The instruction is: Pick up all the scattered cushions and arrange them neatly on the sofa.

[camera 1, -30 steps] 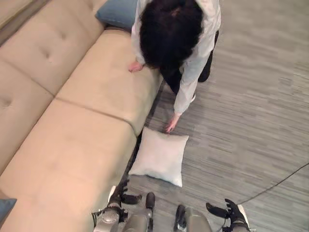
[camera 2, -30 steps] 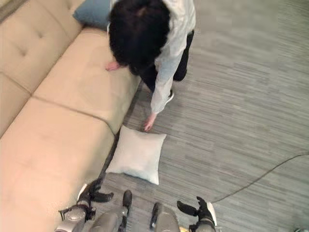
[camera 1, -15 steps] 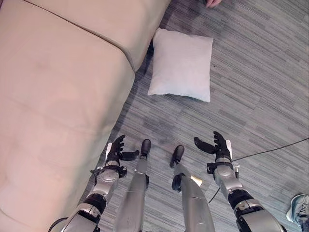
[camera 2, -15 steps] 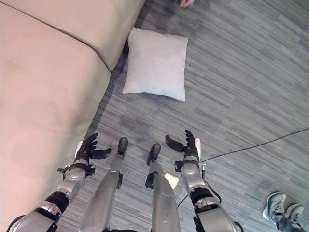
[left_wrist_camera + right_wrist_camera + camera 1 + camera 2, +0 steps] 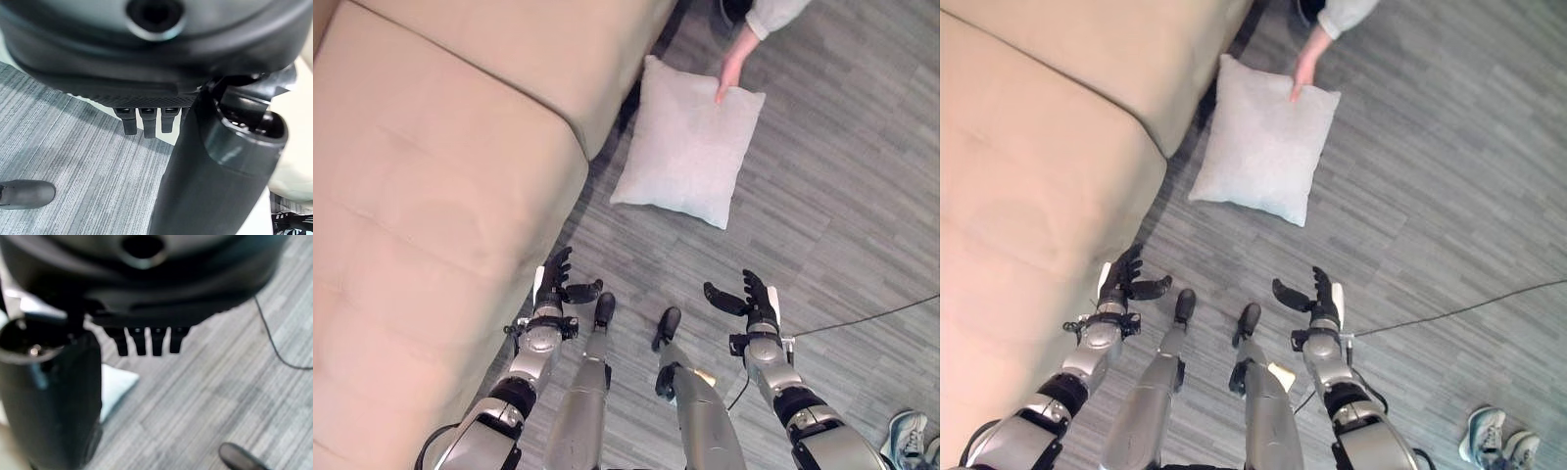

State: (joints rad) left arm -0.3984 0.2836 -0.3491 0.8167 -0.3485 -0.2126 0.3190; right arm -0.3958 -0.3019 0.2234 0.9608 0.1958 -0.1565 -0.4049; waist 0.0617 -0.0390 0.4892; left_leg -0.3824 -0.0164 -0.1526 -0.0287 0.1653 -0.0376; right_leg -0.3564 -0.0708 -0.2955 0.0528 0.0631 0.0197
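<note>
While a large beige sofa takes up the whole left side of the scene, running from near to far, grey wood-grain floor covers the rest. One pale grey square cushion lies flat on the floor at the far middle, with its left edge just beside the front of the sofa seat and tilted a little against the floor's grain. At the cushion's far edge, right of its middle, a person's hand, coming out of a light grey sleeve, touches the cushion with the fingertips. Near the viewer, the robot's left hand hangs over the floor just beside the sofa's front edge, palm turned inward, its fingers straight and spread, the thumb stuck out to the right, holding nothing. On the right side the right hand hangs at about the same height over bare floor, well apart from the cushion, its fingers likewise straight and spread with the thumb pointing left, and empty. From the left wrist camera the fingers show as a straight row above the grey floor, and the right wrist camera shows the same of its own hand, with a corner of the cushion beyond. At the near right corner lies a pair of grey and white shoes.
</note>
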